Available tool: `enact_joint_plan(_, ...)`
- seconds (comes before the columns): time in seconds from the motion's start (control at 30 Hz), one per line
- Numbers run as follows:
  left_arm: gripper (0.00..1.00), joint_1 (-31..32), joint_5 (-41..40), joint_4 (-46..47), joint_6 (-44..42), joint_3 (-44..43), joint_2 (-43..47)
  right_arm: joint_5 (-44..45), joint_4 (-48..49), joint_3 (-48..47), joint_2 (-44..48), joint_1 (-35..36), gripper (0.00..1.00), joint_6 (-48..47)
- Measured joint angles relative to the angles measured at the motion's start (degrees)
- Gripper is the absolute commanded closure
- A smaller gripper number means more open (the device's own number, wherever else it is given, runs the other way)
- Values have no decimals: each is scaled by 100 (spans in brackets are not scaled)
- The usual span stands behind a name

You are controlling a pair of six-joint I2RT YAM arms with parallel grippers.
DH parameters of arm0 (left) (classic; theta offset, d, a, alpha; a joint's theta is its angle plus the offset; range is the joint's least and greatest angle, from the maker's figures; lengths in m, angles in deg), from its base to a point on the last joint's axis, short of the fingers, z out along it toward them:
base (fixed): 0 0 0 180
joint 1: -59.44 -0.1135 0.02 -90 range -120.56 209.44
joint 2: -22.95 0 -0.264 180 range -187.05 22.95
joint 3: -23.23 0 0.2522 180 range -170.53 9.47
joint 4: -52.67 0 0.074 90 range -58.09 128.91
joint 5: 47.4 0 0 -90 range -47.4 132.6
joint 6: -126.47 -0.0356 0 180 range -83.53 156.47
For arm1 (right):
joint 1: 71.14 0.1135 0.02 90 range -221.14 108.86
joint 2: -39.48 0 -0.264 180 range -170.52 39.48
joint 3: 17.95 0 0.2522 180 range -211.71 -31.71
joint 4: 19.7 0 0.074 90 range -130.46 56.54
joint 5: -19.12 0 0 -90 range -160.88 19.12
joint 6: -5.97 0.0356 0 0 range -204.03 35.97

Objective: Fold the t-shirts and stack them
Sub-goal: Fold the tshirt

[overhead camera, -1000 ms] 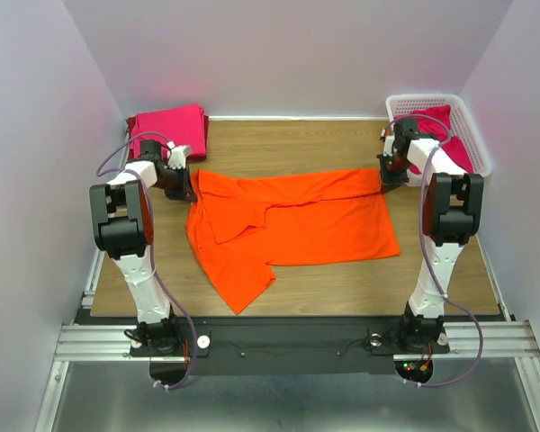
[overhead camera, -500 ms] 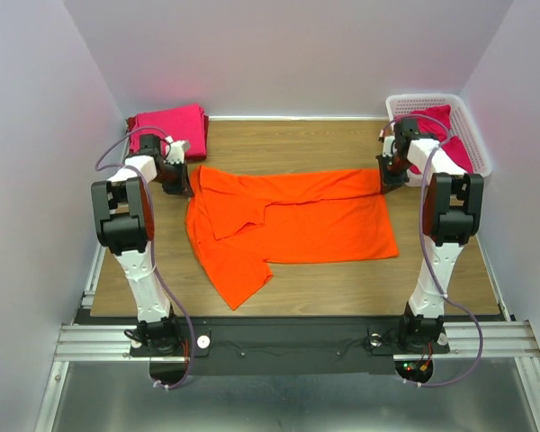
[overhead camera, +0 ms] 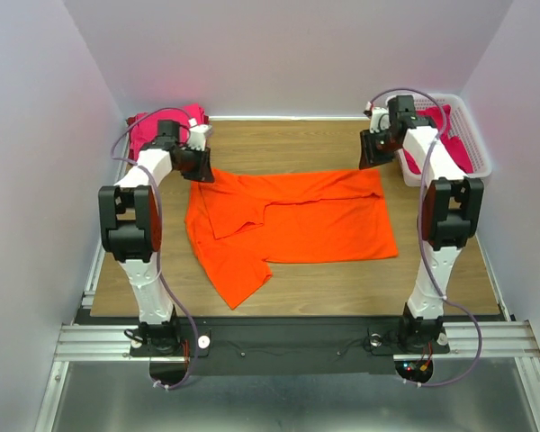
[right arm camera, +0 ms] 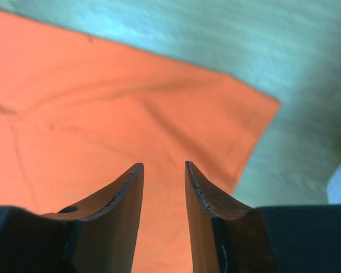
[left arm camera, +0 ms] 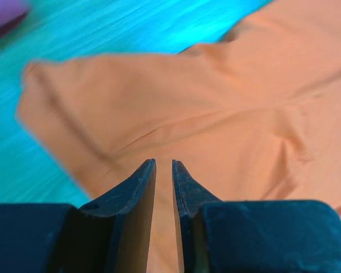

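Lying mid-counter (overhead camera: 342, 279), the orange t-shirt (overhead camera: 288, 220) spreads flat (one sleeve trailing nearward). Over its far corners hover the left end effector (left arm camera: 163, 162) and the right end effector (right arm camera: 163, 164), both narrowly parted and empty. Beyond are the magenta t-shirts (overhead camera: 148, 124), with another in the basket (overhead camera: 475, 148).

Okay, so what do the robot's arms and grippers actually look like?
The left arm and right arm match: white links, chunky black joint housings, and a thin lavender cable looping alongside each. The left gripper and right gripper each have two dark, tapered, slightly curved fingers.
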Motion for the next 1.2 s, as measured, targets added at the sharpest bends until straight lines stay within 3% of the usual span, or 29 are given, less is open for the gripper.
enact_joint_plan(0.23,71,498,-170,535,503,-2,-293,107,448,-474,-901,315,67,72)
enact_joint_plan(0.43,77,317,-765,802,802,28,-745,881,909,-326,-1381,304,69,70)
enact_joint_plan(0.67,78,-116,-656,811,918,-68,-890,1469,1285,-114,-1309,323,68,105)
enact_joint_plan(1.0,71,-96,-402,260,809,-2028,-2065,1805,1368,-1193,-1974,334,49,240)
enact_joint_plan(1.1,62,-74,-306,31,732,-2437,-2277,1829,1355,-1320,-2033,310,33,225)
enact_joint_plan(1.2,58,-79,-149,-212,590,-2481,-2262,1670,1322,-1252,-1961,302,27,219)
